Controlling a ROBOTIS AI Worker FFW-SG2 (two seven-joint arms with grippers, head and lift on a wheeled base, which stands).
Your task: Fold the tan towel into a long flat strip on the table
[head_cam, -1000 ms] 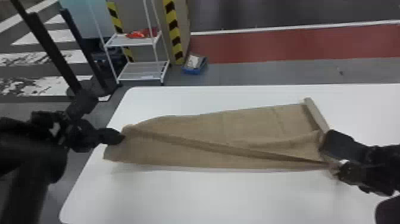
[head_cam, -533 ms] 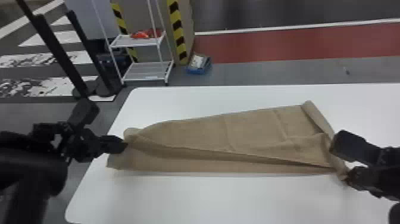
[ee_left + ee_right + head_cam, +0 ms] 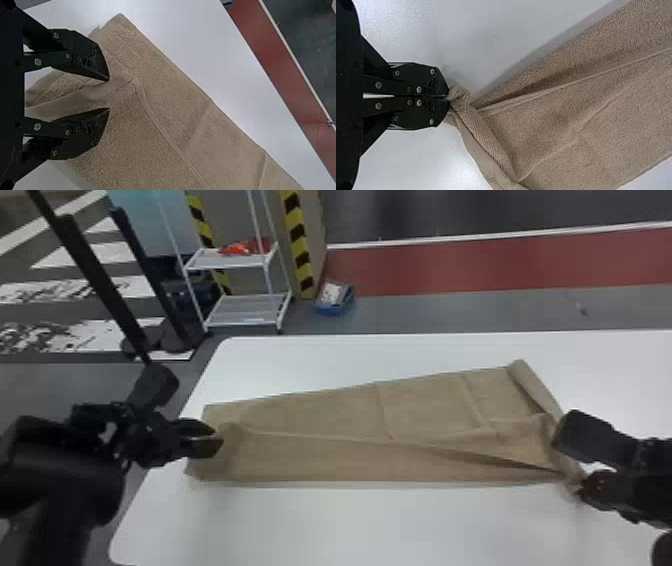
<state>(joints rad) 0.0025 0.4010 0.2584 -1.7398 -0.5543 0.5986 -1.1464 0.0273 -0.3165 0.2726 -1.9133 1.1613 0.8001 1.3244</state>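
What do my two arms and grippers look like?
The left arm and right arm are black, with chunky, rounded housings. The left gripper and right gripper match: black, angular jaws on flat link bars, dotted with silver screw heads, with a ribbed patch near each tip.

The head view faces forward and down — both wrist views, closer, look onto the same towel [image 3: 330,415].

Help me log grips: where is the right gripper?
In the right wrist view, the right gripper pinches the towel; in the head view, it is at the right, at the towel's near right corner.
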